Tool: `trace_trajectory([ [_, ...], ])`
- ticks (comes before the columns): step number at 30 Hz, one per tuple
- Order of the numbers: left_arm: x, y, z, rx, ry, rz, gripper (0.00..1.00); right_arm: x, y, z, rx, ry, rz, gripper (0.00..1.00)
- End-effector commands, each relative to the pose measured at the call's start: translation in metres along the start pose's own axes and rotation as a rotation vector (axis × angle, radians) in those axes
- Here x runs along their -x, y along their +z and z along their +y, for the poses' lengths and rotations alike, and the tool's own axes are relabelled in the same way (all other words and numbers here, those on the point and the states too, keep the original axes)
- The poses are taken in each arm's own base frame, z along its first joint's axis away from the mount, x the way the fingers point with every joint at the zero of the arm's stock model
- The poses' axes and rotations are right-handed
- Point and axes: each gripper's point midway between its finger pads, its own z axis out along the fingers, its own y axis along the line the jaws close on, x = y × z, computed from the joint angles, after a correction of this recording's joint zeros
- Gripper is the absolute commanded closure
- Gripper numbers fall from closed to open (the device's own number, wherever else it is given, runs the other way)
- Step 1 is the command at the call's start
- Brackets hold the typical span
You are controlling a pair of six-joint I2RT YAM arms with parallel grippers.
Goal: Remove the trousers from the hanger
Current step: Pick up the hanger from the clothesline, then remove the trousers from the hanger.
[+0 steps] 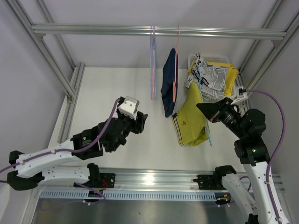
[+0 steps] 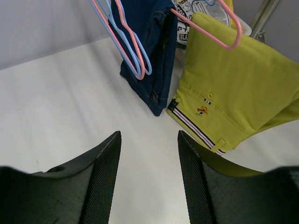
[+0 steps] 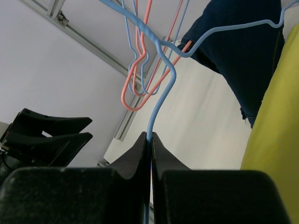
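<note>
Trousers on the held hanger: bright yellow-green folded trousers (image 1: 192,119) of smooth woven cloth, with black-and-white striped trim at the waistband and a small embroidered badge. They are right of centre, just beside the right gripper, on a thin blue wire hanger (image 3: 161,93).
Long axis: runs far to near in the top view, with the waistband end nearest and turned slightly left.
Right gripper (image 3: 150,140): jaws pinched tight on the blue wire, below its twisted neck.
Left gripper (image 2: 148,175): ribbed black fingers (image 2: 105,179) stand apart with nothing between them. They point toward the yellow-green pair and are well short of it.
Dark navy denim trousers (image 1: 168,86): folded over a pink wire hanger (image 1: 175,65) hooked on the silver aluminium rail (image 1: 93,29) at the far side. They hang lengthwise downward, just left of the yellow-green pair.
Empty hangers (image 1: 153,65): pink and pale blue wire, on the same rail, left of the navy pair.
White plastic basket (image 1: 216,57): far right, holding a crumpled black-and-white print garment (image 1: 212,77) and a mustard-yellow one (image 1: 232,79).
Surface: matte white table (image 1: 93,93).
Hard to make out: cloth covers the blue hanger's bar. I cannot tell whether the yellow-green pair's near end touches the table. The basket's lower contents are covered. The right wrist view cuts the yellow-green cloth off at its edge.
</note>
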Motion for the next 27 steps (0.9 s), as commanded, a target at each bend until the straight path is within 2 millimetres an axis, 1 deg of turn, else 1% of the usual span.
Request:
trace_trajectory([
  [1, -0.017, 0.0, -0.017, -0.012, -0.059, 0.004, 0.44, 0.022, -0.002, 0.019, 0.063, -0.05, -0.106, 1.0],
  [2, -0.008, 0.0, -0.024, -0.027, -0.084, -0.037, 0.43, 0.023, -0.003, 0.018, 0.052, -0.052, -0.116, 1.0],
  [3, -0.017, 0.002, -0.029, -0.022, -0.071, -0.037, 0.43, 0.022, -0.004, 0.018, 0.043, -0.049, -0.118, 1.0],
  [4, -0.02, 0.0, -0.041, -0.053, -0.068, -0.039, 0.43, 0.024, -0.003, 0.016, 0.03, -0.046, -0.127, 1.0],
  [6, -0.017, 0.002, -0.057, -0.078, -0.093, -0.061, 0.42, 0.027, -0.001, 0.009, -0.008, -0.03, -0.149, 1.0],
  [7, -0.022, 0.003, -0.069, -0.091, -0.078, -0.056, 0.42, 0.027, -0.001, 0.008, -0.015, -0.021, -0.152, 1.0],
  [8, -0.022, 0.005, -0.076, -0.095, -0.056, -0.066, 0.41, 0.03, 0.0, 0.004, -0.044, -0.004, -0.174, 1.0],
  [9, -0.012, 0.005, -0.086, -0.11, -0.085, -0.106, 0.41, 0.031, 0.002, 0.002, -0.053, 0.003, -0.178, 1.0],
  [10, -0.018, 0.008, -0.097, -0.113, -0.061, -0.103, 0.41, 0.03, 0.003, 0.001, -0.06, 0.011, -0.18, 1.0],
  [12, -0.019, 0.011, -0.108, -0.117, -0.058, -0.118, 0.41, 0.033, 0.005, -0.003, -0.085, 0.033, -0.199, 1.0],
  [13, -0.017, 0.014, -0.115, -0.12, -0.079, -0.133, 0.41, 0.032, 0.007, -0.003, -0.088, 0.042, -0.194, 1.0],
  [14, -0.017, 0.016, -0.118, -0.123, -0.089, -0.138, 0.4, 0.032, 0.008, -0.003, -0.091, 0.048, -0.195, 1.0],
  [15, -0.018, 0.018, -0.121, -0.128, -0.098, -0.143, 0.4, 0.035, 0.008, 0.0, -0.092, 0.05, -0.2, 1.0],
  [16, -0.011, 0.019, -0.125, -0.136, -0.124, -0.165, 0.39, 0.035, 0.009, 0.0, -0.101, 0.058, -0.196, 1.0],
  [17, -0.016, 0.023, -0.133, -0.146, -0.103, -0.161, 0.39, 0.033, 0.01, 0.003, -0.097, 0.065, -0.187, 1.0],
  [18, -0.011, 0.024, -0.137, -0.152, -0.109, -0.169, 0.39, 0.036, 0.009, 0.006, -0.095, 0.069, -0.196, 1.0],
  [20, -0.012, 0.029, -0.144, -0.152, -0.107, -0.175, 0.39, 0.034, 0.01, 0.011, -0.092, 0.078, -0.189, 1.0],
  [21, -0.015, 0.033, -0.149, -0.153, -0.097, -0.174, 0.39, 0.033, 0.009, 0.011, -0.102, 0.08, -0.179, 1.0],
  [22, -0.011, 0.034, -0.152, -0.156, -0.102, -0.192, 0.39, 0.038, 0.008, 0.014, -0.112, 0.081, -0.194, 1.0],
  [25, -0.019, 0.043, -0.164, -0.156, -0.078, -0.192, 0.38, 0.035, 0.007, 0.019, -0.113, 0.098, -0.178, 1.0],
  [26, -0.02, 0.045, -0.167, -0.157, -0.08, -0.191, 0.38, 0.039, 0.006, 0.022, -0.112, 0.101, -0.188, 1.0],
  [27, -0.026, 0.049, -0.173, -0.158, -0.077, -0.188, 0.38, 0.037, 0.006, 0.024, -0.11, 0.104, -0.182, 1.0],
])
